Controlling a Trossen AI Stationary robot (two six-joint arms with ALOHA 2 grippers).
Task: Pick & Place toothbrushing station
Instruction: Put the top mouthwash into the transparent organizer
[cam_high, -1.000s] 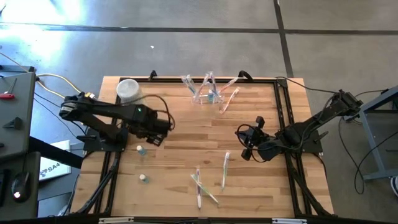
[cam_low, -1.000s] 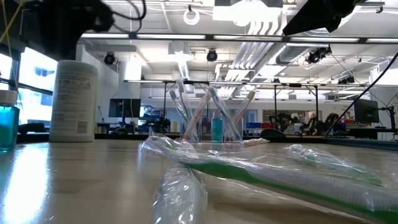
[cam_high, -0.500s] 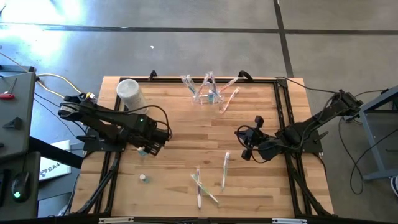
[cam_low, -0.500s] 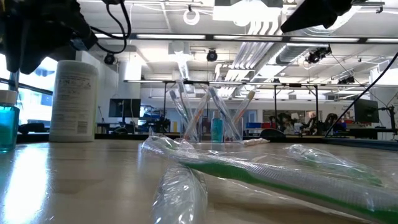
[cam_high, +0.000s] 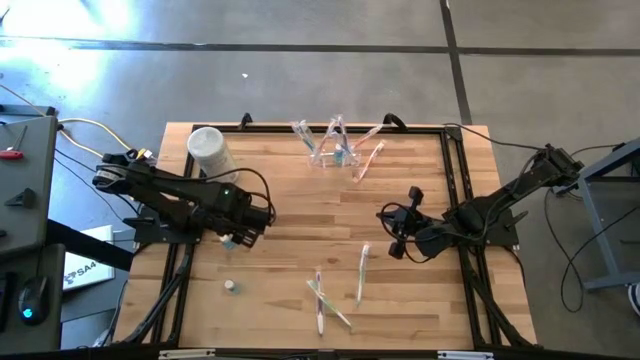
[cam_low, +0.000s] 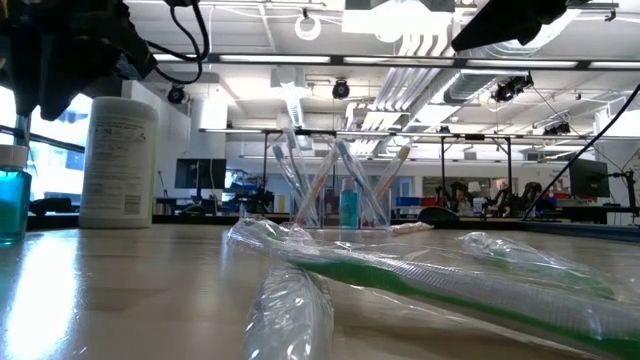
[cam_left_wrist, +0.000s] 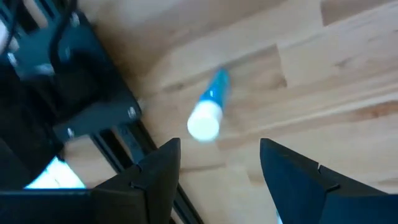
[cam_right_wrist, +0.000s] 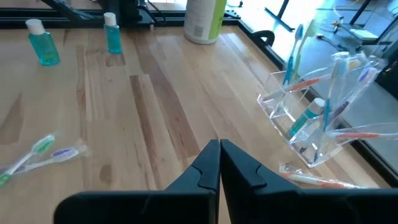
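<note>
- The white canister (cam_high: 206, 147) is standing at the table's (cam_high: 300, 210) far left corner, playing no part in the work at present.
- The left pincer (cam_high: 243, 238) is hovering low over a small blue bottle (cam_left_wrist: 208, 112) near the left edge, its jaws standing apart and holding nothing. A second small bottle (cam_high: 230, 286) is standing nearer the front.
- The toothbrushing station (cam_high: 333, 150), a clear holder with brushes leaning in it, is sitting at the far middle of the table, well apart from both pincers.
- Wrapped toothbrushes (cam_high: 322, 296) are lying loose toward the front centre.
- The right pincer (cam_high: 392, 233) is waiting right of centre, jaws pressed together and empty.
- Judgement: progress is looking early. The station is resting ungripped and appears unmoved; its pick and placement both remain outstanding.
</note>
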